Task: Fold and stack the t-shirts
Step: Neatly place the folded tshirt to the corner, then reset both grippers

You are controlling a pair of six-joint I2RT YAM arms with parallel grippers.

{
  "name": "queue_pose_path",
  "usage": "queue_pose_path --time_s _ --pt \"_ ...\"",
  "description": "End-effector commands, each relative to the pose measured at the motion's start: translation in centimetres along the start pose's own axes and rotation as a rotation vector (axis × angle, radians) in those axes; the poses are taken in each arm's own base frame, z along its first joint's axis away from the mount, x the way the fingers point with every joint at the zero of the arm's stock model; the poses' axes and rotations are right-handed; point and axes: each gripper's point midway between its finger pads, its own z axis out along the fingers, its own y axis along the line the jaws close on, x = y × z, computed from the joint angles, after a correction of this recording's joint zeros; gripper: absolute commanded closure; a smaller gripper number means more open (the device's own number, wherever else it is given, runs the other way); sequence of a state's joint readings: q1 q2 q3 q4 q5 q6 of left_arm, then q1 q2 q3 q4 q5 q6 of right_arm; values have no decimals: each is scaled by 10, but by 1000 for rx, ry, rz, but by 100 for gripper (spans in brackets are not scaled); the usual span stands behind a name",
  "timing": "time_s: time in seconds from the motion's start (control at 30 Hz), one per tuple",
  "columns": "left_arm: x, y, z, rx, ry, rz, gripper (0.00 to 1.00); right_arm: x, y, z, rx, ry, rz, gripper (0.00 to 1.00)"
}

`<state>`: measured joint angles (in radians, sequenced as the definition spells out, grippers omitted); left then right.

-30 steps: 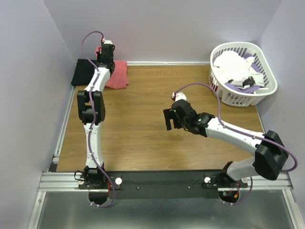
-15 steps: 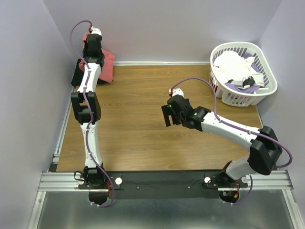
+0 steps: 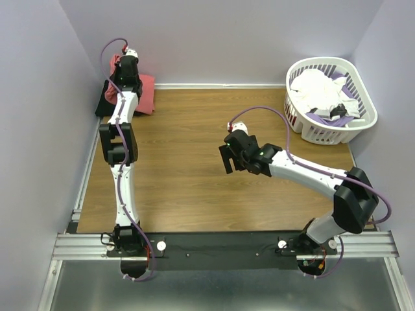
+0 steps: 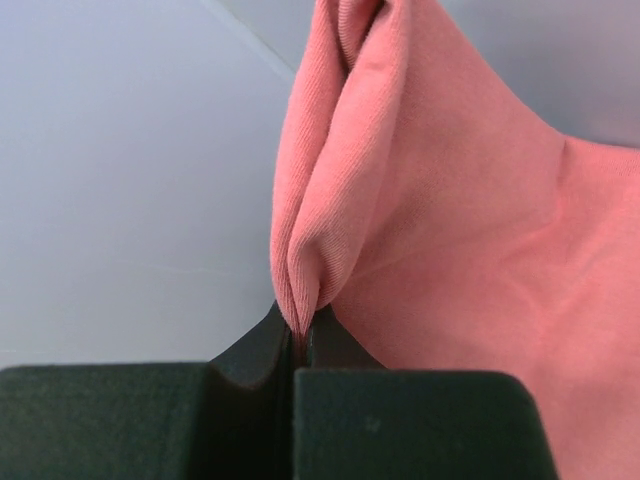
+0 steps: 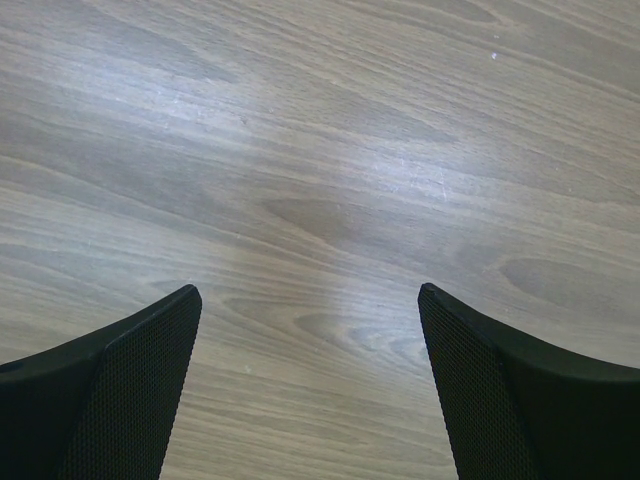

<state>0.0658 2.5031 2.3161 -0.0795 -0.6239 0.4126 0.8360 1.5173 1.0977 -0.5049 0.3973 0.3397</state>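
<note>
My left gripper (image 3: pixel 123 68) is at the far left corner of the table, shut on a fold of the coral-red t-shirt (image 3: pixel 146 94). In the left wrist view the coral cloth (image 4: pixel 430 200) is pinched between the closed jaws (image 4: pixel 300 335) and hangs in front of the wall. The black t-shirt (image 3: pixel 104 103) lies under and beside it at the table's far left edge, mostly hidden by the arm. My right gripper (image 3: pixel 227 161) is open and empty over bare wood near the table's middle; its fingers (image 5: pixel 130 370) are wide apart.
A white slatted basket (image 3: pixel 305 68) with white and purple laundry stands at the far right corner. Walls close in the left, back and right sides. The wooden table (image 3: pixel 194 188) lies between the arms.
My left gripper has carried the coral-red shirt from the table's back edge leftward into the far corner. My right gripper has shifted slightly left.
</note>
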Motion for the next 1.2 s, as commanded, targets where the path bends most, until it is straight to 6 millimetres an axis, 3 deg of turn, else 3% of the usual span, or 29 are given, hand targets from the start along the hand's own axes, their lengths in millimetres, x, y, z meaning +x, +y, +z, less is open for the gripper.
queue_pose_path --time_s 0.0,0.1,0.3,0.33,0.43,0.7,0.83,0.9,0.93,0.97,1.0,1.07,1.1,1.17 --pt "9 10 11 -120 0 21 100 -4 -3 6 38 18 -21 5" --pt "25 12 16 -179 30 58 100 0 -2 9 38 37 -37 5" --pt "31 25 17 -270 48 73 100 8 0 15 42 72 -59 6" --pt "30 26 17 -276 44 68 78 7 1 16 42 78 -60 6" --pt "29 30 16 -289 46 62 51 8 1 16 45 90 -63 6" --pt "28 49 11 -331 59 -25 21 6 -4 11 68 78 -33 6" --pt "7 60 -4 -288 20 -150 15 5 -11 7 102 62 -1 6" --pt "2 43 -9 -167 7 -188 13 4 -14 5 119 53 26 5" --pt "-18 49 -21 -122 -33 -281 12 2 -18 3 136 40 38 5" --pt "-18 28 -27 -13 -41 -304 12 2 -21 2 149 37 57 5" --pt "-49 26 -45 98 -110 -390 12 -1 -26 -2 166 21 72 4" --pt "-58 12 -65 207 -129 -447 10 -4 -33 -6 191 4 110 4" --pt "-86 17 -89 262 -182 -502 9 -6 -36 -9 199 -8 125 4" --pt "-101 -3 -120 416 -175 -569 9 -11 -48 -19 220 -41 170 4"
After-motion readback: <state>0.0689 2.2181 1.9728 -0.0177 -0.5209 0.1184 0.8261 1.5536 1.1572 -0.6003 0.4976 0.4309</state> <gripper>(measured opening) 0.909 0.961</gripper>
